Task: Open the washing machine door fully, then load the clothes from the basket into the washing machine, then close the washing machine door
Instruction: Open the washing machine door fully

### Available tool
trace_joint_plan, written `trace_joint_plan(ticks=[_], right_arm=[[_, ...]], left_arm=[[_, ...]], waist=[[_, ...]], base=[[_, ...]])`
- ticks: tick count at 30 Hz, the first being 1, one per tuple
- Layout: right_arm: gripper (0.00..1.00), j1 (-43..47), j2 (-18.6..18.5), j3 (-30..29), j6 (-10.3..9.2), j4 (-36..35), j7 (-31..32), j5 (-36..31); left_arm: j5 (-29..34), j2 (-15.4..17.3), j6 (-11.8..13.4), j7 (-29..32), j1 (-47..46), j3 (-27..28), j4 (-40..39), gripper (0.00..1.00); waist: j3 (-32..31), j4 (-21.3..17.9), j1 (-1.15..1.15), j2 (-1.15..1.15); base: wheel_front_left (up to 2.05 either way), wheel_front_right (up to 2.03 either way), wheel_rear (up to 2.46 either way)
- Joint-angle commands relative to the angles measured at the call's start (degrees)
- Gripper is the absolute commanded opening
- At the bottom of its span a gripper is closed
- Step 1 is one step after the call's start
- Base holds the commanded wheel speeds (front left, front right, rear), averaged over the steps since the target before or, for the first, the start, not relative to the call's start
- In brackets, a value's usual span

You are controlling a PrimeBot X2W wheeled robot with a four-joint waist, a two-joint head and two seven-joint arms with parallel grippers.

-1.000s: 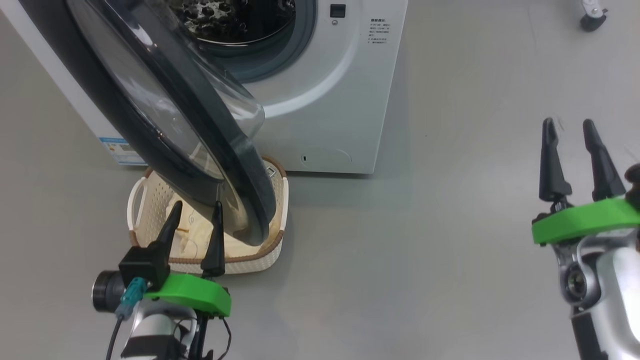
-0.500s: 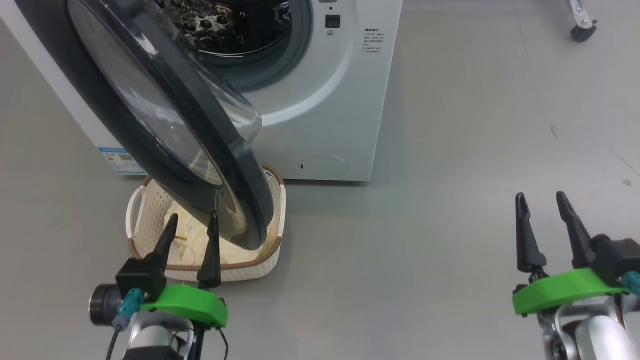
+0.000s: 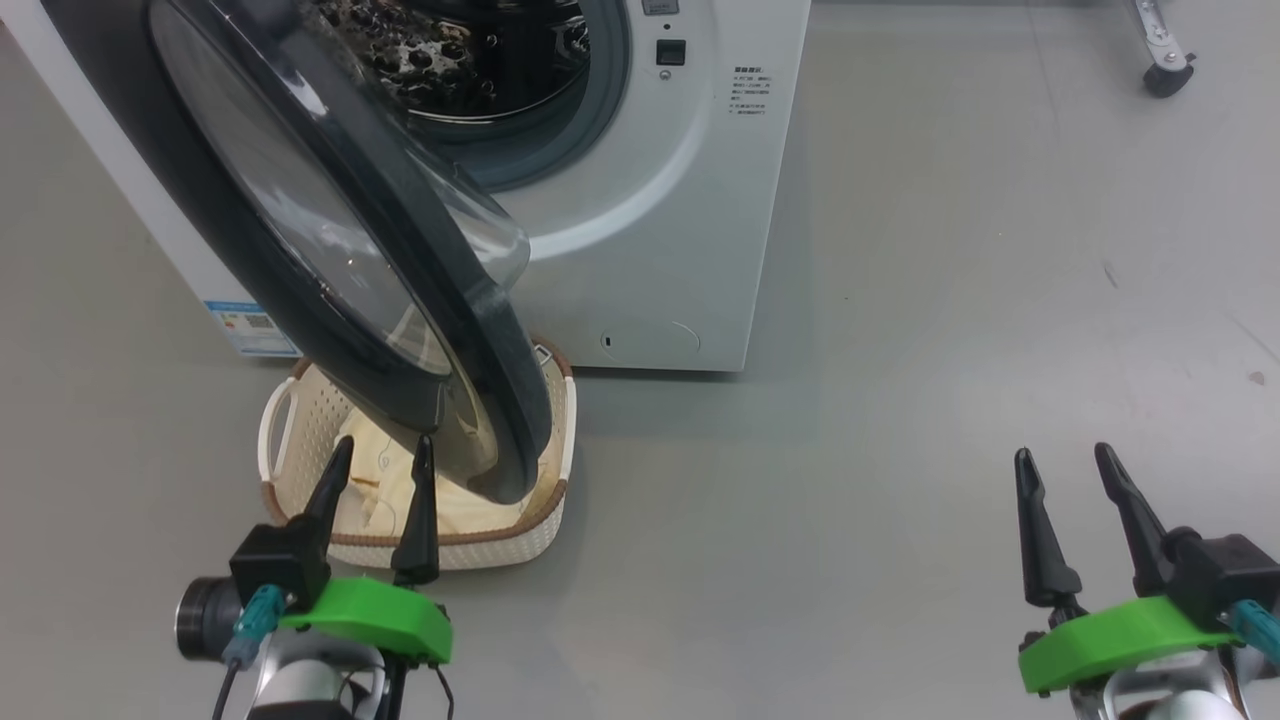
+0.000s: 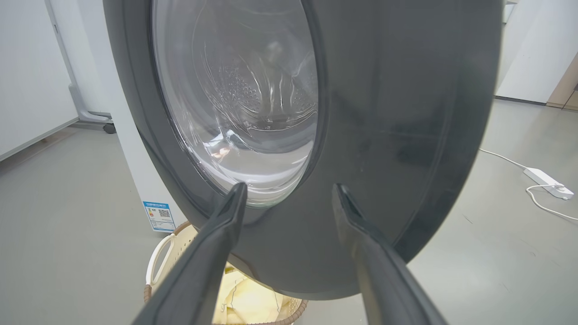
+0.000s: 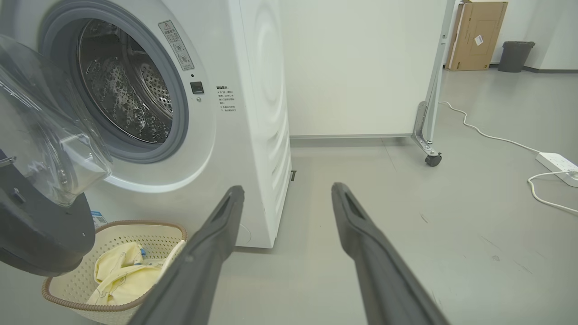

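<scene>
In the head view you see the washing machine [image 3: 690, 230] across the upper left and centre of the frame, its drum [image 3: 450, 50] exposed. The door [image 3: 340, 250] stands swung out at a slant, running from the top left down to the lower middle, where its black rim overlaps the basket [image 3: 300, 420] on the floor [image 3: 850, 450]. The clothes [image 3: 380, 495] lie inside the basket, partly hidden under the door. Your left claw [image 3: 385, 442] sits at the lower left, released and holding nothing, with its fingers pointing up at the basket and the door's lowest edge. Your right claw [image 3: 1062, 452] is at the lower right over bare floor, well apart from the machine, also released and empty.

In the left wrist view the door [image 4: 384, 113] takes up most of the frame. The left claw [image 4: 289, 187] is spread wide, its tips lying over the lower rim and the glass edge. You cannot tell whether they touch it. The basket [image 4: 167, 253] and the clothes [image 4: 248, 302] peek out at the bottom, below the door.

In the right wrist view the right claw [image 5: 286, 188] is spread and empty, pointing at the machine's front right corner. The drum [image 5: 126, 90] gapes at the upper left. The door [image 5: 40, 234] hangs at the lower left over the basket [image 5: 90, 280], with the clothes [image 5: 119, 271] bundled inside. A power strip [image 5: 557, 162] lies at the right edge.
</scene>
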Motion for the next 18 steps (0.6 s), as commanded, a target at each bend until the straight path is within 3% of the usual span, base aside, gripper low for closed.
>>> trace_joint_plan(ticks=[1, 18], right_arm=[[1.00, -0.71, -0.34, 0.96, -0.01, -2.07, -0.56, 0.19], [1.00, -0.06, -0.33, 1.17, -0.01, -1.67, -0.24, 1.27]], left_arm=[[0.41, 0.97, -0.32, -0.40, -1.02, 2.22, -1.81, 1.00], [0.09, 0.91, -0.40, -0.40, -0.72, 2.09, -1.48, 1.00]], waist=[[-0.12, 0.00, 0.00, 0.00], [-0.84, -0.24, 0.00, 0.00]], base=[[0.00, 0.00, 0.00], [0.00, 0.00, 0.00]])
